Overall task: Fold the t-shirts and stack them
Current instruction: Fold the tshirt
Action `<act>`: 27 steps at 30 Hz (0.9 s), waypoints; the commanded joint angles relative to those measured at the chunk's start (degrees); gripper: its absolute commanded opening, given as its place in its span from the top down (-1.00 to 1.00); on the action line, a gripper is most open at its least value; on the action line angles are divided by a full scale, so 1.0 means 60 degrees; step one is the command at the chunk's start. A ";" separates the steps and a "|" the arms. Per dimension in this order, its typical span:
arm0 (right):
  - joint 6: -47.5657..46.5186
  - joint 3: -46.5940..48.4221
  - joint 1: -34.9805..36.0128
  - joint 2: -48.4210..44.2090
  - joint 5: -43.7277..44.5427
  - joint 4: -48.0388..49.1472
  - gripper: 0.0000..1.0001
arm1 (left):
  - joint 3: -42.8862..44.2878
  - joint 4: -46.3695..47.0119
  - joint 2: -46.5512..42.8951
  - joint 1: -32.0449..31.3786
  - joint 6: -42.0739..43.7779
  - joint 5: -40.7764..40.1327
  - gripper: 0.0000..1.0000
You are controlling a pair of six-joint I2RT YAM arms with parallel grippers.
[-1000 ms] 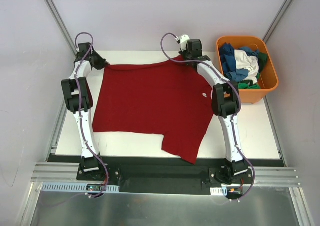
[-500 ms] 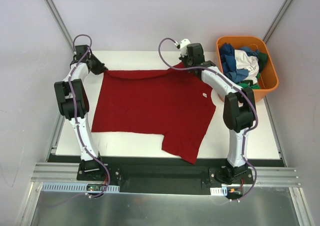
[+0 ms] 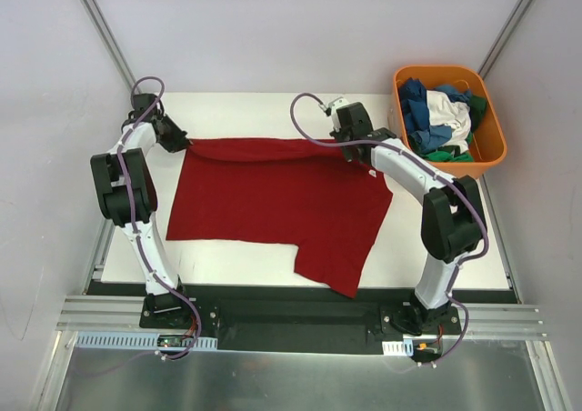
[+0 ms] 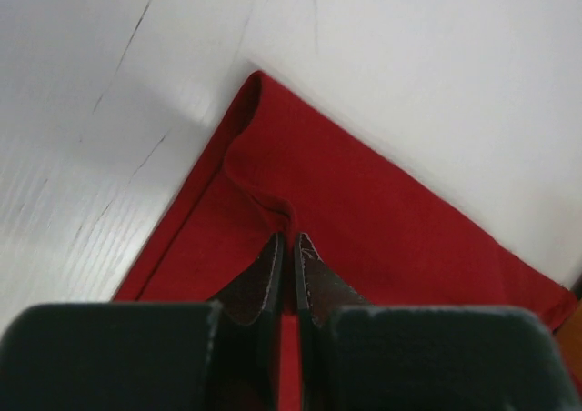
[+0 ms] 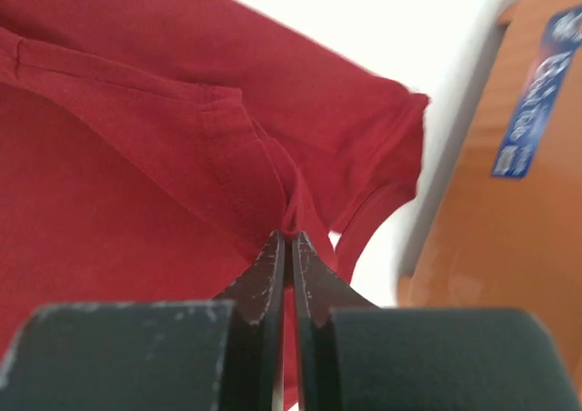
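Observation:
The large dark red t-shirt (image 3: 277, 197) lies spread on the white table, its far edge lifted and rolled toward the front. My left gripper (image 3: 185, 142) is shut on the shirt's far left corner; in the left wrist view (image 4: 289, 240) red cloth (image 4: 364, 193) is pinched between the jaws. My right gripper (image 3: 357, 151) is shut on the far right part of the shirt; in the right wrist view (image 5: 289, 236) a fold of red cloth (image 5: 136, 129) is gripped at the tips. Blue, white and green shirts (image 3: 441, 115) lie in the orange tub.
The orange plastic tub (image 3: 492, 144) stands at the back right of the table, also at the right edge of the right wrist view (image 5: 509, 184). White table surface (image 3: 255, 106) shows behind the shirt. Side walls close in left and right.
Both grippers have pulled the shirt's far edge toward the front, folding it over. The elbows of both arms have swung outward.

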 commanded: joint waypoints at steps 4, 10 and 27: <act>0.1519 -0.0290 0.0176 -0.0696 -0.0425 -0.1409 0.81 | -0.0652 -0.0966 -0.0958 0.0046 0.0513 -0.0706 0.75; 0.2094 -0.0773 0.0206 -0.1749 -0.1815 -0.2350 -0.51 | -0.1121 -0.1378 -0.1996 0.0046 0.0645 -0.1440 -0.35; 0.3017 0.3150 -0.1332 0.2214 -0.5725 -0.3096 -0.93 | 0.1031 -0.1437 -0.0154 -0.0994 0.0674 0.0786 -0.99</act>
